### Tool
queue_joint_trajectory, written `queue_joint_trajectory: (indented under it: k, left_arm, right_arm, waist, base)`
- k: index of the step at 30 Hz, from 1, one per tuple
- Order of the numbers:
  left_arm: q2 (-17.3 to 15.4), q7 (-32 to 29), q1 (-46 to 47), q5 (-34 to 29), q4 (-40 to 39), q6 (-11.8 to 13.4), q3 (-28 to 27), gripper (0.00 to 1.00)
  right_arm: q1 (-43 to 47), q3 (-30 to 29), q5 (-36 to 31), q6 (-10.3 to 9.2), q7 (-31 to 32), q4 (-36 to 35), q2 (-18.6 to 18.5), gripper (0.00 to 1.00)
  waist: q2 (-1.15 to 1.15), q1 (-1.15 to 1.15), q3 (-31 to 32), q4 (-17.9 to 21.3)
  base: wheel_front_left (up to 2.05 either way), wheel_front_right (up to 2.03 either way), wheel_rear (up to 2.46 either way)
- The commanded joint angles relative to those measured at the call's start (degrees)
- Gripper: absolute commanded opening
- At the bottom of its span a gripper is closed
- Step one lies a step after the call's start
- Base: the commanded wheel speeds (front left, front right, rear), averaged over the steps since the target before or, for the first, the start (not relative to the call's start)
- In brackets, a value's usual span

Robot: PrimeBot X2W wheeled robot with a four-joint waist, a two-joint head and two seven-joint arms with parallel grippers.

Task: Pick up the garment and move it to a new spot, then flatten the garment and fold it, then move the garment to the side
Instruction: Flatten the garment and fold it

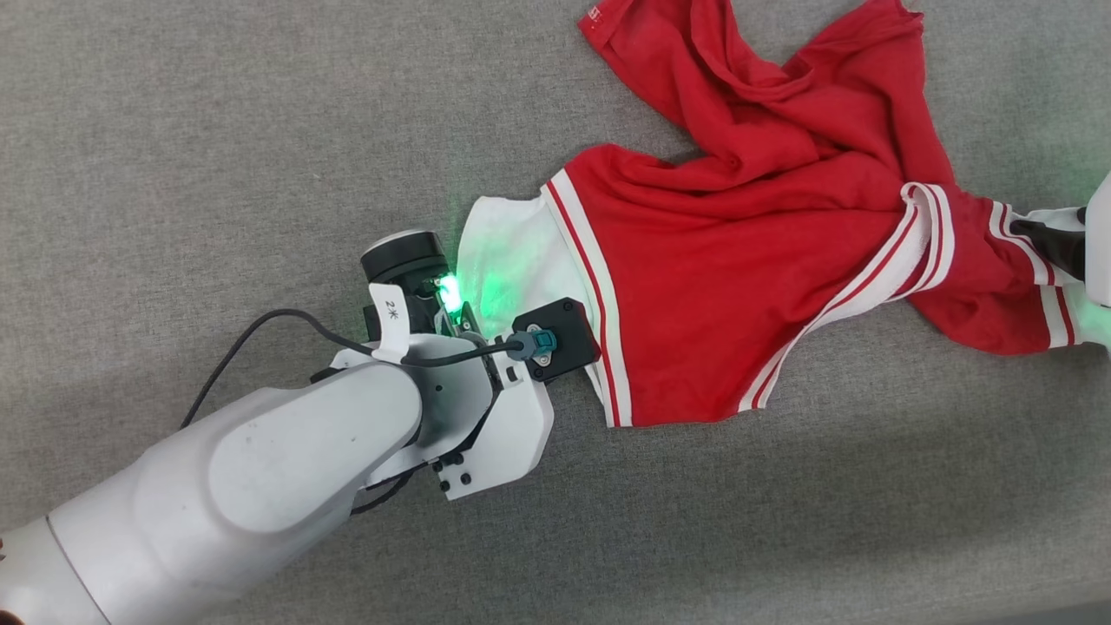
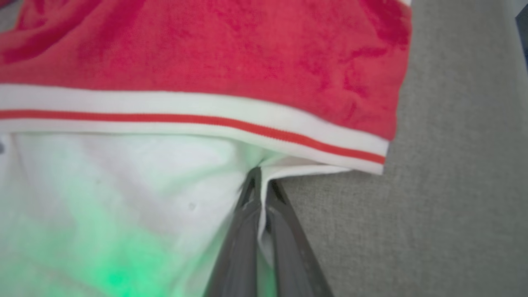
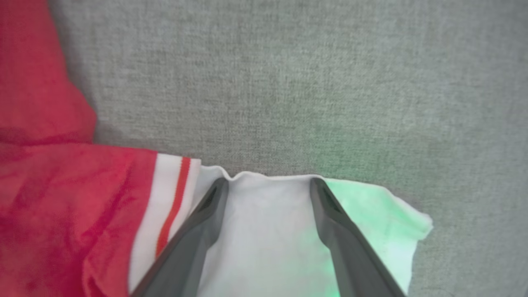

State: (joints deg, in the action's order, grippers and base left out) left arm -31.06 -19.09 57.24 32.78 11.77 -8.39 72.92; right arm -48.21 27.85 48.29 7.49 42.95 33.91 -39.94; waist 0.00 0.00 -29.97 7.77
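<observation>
The garment (image 1: pixel 720 286), a bright red shirt with white sleeve ends and striped trim, lies crumpled and partly spread on the grey cloth surface. My left gripper (image 2: pixel 260 178) is shut on a pinch of the white sleeve end (image 2: pixel 123 185), just below the red-and-white stripe trim (image 2: pixel 206 119). In the head view my left wrist (image 1: pixel 486 382) covers that sleeve's lower corner. At the opposite sleeve my right gripper (image 3: pixel 269 185) stands open, its two fingers spread flat over the white sleeve end (image 3: pixel 268 239). One dark finger (image 1: pixel 1048 241) of it shows at the head view's right edge.
The grey cloth surface (image 1: pixel 217 156) stretches on all sides of the garment. A black cable (image 1: pixel 260 334) loops off my left wrist. Green light from both wrists tints the white sleeve ends.
</observation>
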Motion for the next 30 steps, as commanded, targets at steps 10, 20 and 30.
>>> queue_joint_trajectory:
  k: [10,20,30]
  left_arm:
    - [-1.3,-0.5,0.8,0.6,6.0,1.7,0.8,0.00]
    - [1.7,15.6,2.4,10.7,13.0,1.3,-1.2,0.00]
    - [2.5,27.9,-2.4,22.6,11.1,1.0,-8.0,0.00]
  right_arm:
    - [1.5,3.5,1.9,-0.09,-3.8,4.2,1.9,0.00]
    - [0.5,-1.4,3.3,-0.02,-16.5,0.9,-1.2,0.00]
    - [4.9,-10.3,3.4,-0.02,-26.6,-9.8,-6.5,0.00]
  waist:
    - [0.00,0.00,-0.8,-0.2]
    - [0.00,0.00,4.3,-2.2]
    - [0.00,0.00,12.1,-5.3]
  base:
    - [0.00,0.00,0.00]
    - [0.00,0.00,0.00]
    - [0.00,0.00,0.00]
